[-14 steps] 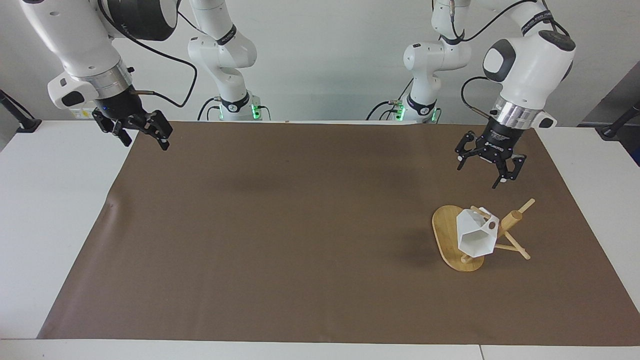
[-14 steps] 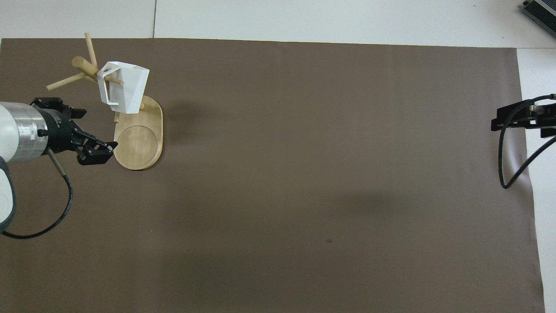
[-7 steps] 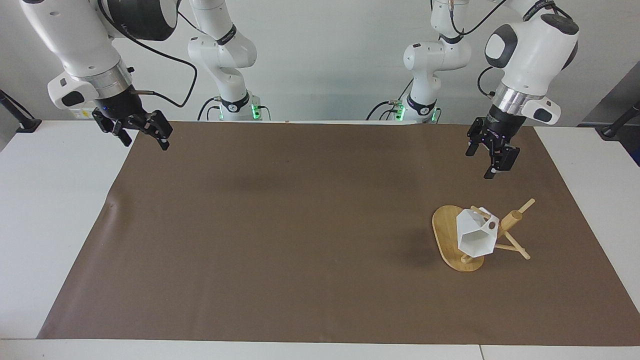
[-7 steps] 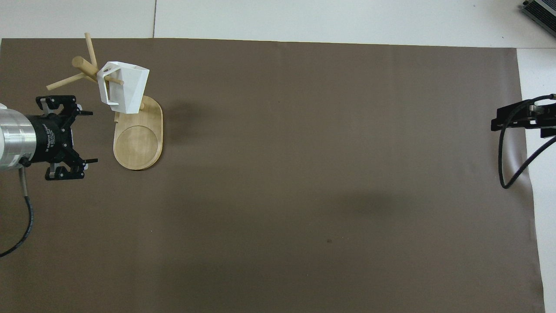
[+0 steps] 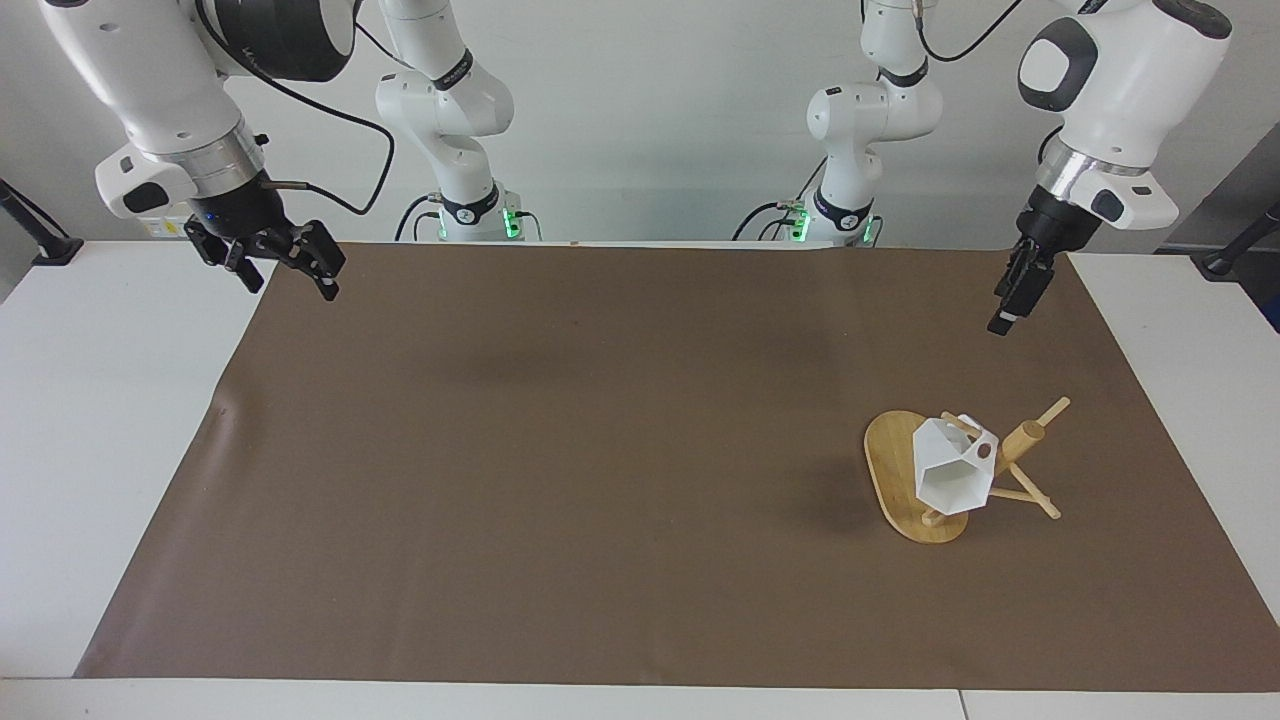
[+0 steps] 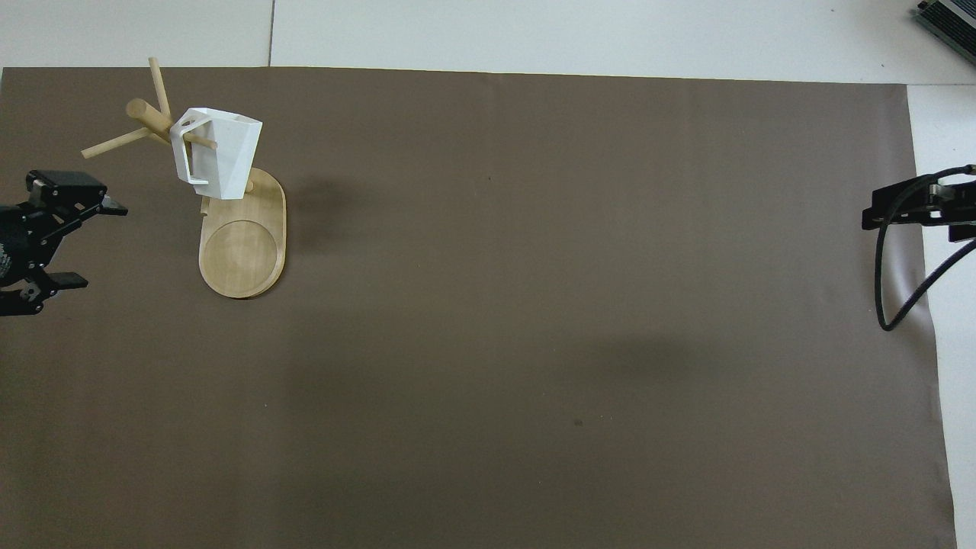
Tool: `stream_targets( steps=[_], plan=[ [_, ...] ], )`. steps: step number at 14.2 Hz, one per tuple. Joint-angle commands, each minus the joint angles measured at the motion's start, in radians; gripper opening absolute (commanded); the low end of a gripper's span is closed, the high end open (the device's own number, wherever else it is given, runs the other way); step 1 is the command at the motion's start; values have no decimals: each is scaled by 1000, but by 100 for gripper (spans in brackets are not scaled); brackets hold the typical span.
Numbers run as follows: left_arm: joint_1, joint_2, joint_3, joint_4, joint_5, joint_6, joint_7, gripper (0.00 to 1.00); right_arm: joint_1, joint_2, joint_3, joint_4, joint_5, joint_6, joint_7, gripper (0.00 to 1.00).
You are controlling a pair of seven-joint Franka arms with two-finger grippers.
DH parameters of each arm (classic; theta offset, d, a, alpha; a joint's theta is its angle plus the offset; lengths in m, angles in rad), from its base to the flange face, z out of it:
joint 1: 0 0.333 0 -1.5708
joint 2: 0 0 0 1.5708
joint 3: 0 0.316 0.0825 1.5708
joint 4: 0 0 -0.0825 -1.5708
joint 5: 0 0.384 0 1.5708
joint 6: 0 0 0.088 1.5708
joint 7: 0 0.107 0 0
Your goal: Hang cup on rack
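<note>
Plain white wall bg, white table [image 5: 120, 420] w/ brown mat [image 5: 560, 450] on top. We judge the task basically done: cup [image 5: 950, 475] hangs by its handle on a peg of the rack [image 5: 895, 480], toward the left arm's end. Left gripper [image 6: 46, 244] up over the mat edge, jaws spread, empty. Right gripper [image 5: 285, 260] waits over its mat corner, can't tell jaws.

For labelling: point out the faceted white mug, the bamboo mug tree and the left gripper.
faceted white mug [image 5: 950, 478], facing view, on its angular side wall.
bamboo mug tree [image 5: 886, 462], facing view, on its flat oval base.
left gripper [image 6: 80, 242], overhead view, midway between its fingertips.
</note>
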Motion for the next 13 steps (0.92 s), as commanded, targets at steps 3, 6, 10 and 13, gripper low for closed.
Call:
stream_targets(
  steps=[3,6,10,13],
  plan=[
    [-14,17,9,59,100,-72,434,100,-7,-4,3,-3,1,-13,-21,100],
    [-23,29,8,125,154,-176,608,100,-7,-4,2,-3,1,-13,-21,100],
    [-21,60,8,227,155,-332,781,100,-7,-4,3,-3,1,-13,-21,100],
    [-25,87,9,267,174,-342,786,100,-7,-4,3,-3,1,-13,-21,100]
  ],
)
